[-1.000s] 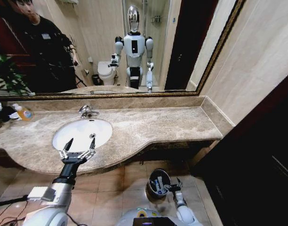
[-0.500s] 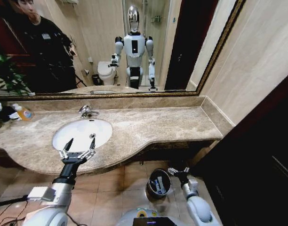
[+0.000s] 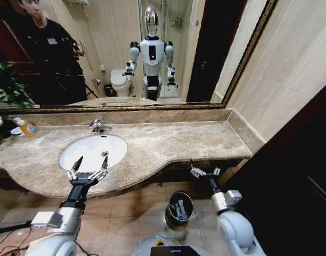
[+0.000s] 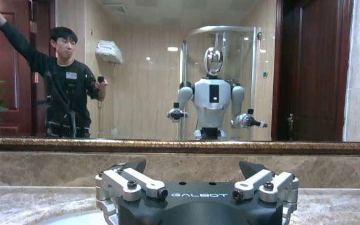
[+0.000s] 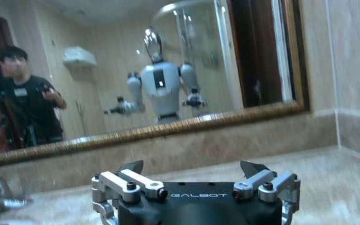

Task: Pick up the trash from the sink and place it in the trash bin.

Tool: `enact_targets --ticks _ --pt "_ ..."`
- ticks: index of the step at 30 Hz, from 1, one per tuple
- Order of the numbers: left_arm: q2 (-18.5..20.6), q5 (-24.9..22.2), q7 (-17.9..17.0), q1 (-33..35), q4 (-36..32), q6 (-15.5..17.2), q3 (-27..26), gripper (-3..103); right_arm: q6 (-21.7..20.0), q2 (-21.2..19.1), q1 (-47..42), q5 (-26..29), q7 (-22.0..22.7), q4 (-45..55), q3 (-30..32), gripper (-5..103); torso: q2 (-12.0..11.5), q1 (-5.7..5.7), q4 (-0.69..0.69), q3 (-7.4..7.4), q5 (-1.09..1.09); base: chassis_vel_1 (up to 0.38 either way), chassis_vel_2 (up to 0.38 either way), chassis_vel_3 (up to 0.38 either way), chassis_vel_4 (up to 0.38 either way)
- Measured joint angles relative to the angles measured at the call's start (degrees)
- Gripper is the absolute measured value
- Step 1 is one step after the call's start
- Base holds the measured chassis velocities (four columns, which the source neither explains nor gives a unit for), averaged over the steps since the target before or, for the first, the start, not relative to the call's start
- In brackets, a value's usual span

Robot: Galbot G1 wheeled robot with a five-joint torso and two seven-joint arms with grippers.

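White porcelain sink [image 3: 94, 150] sits in the marble table [image 3: 179, 143]. Your left gripper [image 3: 90, 164] hovers at its near rim, fingers spread wide, holding nothing. Your right gripper [image 3: 204, 172], also wide and empty, hangs before the table edge above the black trash bin [image 3: 179, 207], where white trash [image 3: 179, 209] lies.

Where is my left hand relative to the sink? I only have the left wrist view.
Observer: The left hand hangs open over the near rim of the sink.
Operator: Where is the trash bin?
Observer: The trash bin stands on the floor below the counter's front edge, with white and blue trash inside.
Operator: And the right hand?
Observer: The right hand is open, by the counter's front edge, above and right of the bin.
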Motion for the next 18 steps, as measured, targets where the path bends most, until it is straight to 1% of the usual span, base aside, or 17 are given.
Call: enact_targets --ticks 2,3,4,6,7,9,10,18 --pt "0.0 0.0 0.0 0.0 0.0 0.0 0.0 100 -0.77 -0.19 1.58 -1.69 -1.48 0.21 0.04 100 0.0 0.0 0.0 0.0 0.01 0.0 0.0 0.0 0.0" --pt "0.0 0.0 0.0 0.0 0.0 0.0 0.0 100 -0.77 -0.19 1.58 -1.69 -1.48 0.21 0.04 100 0.0 0.0 0.0 0.0 0.01 0.0 0.0 0.0 0.0" --pt "0.0 0.0 0.0 0.0 0.0 0.0 0.0 100 -0.91 -0.34 2.35 -2.94 -2.74 -0.11 0.12 100 0.0 0.0 0.0 0.0 0.0 0.0 0.0 0.0 0.0" --pt "0.0 0.0 0.01 0.0 0.0 0.0 0.01 100 -0.87 -0.39 2.77 -3.82 -3.24 -0.53 0.14 100 0.0 0.0 0.0 0.0 0.0 0.0 0.0 0.0 0.0" --pt "0.0 0.0 0.0 0.0 0.0 0.0 0.0 100 0.27 -0.38 3.85 -6.99 -3.89 -2.51 -0.15 100 0.0 0.0 -0.01 0.0 0.01 0.0 0.0 0.0 0.0" --pt "0.0 0.0 0.01 0.0 0.0 0.0 0.0 100 2.35 -0.23 4.99 -10.25 -4.2 -5.9 -0.77 100 0.0 0.0 0.0 0.0 0.01 0.0 0.0 0.0 0.0" --pt "0.0 0.0 0.0 0.0 0.01 0.0 0.0 100 2.88 -0.13 5.32 -10.84 -4.21 -7.24 -1.14 100 0.0 0.0 0.0 0.01 0.01 0.0 0.0 0.0 0.0" --pt "0.0 0.0 0.01 0.0 0.0 0.0 0.0 100 3.46 0.66 6.4 -10.57 -4.41 -11.2 -2.15 100 0.0 0.0 0.0 0.0 0.01 0.0 0.0 0.0 0.0"
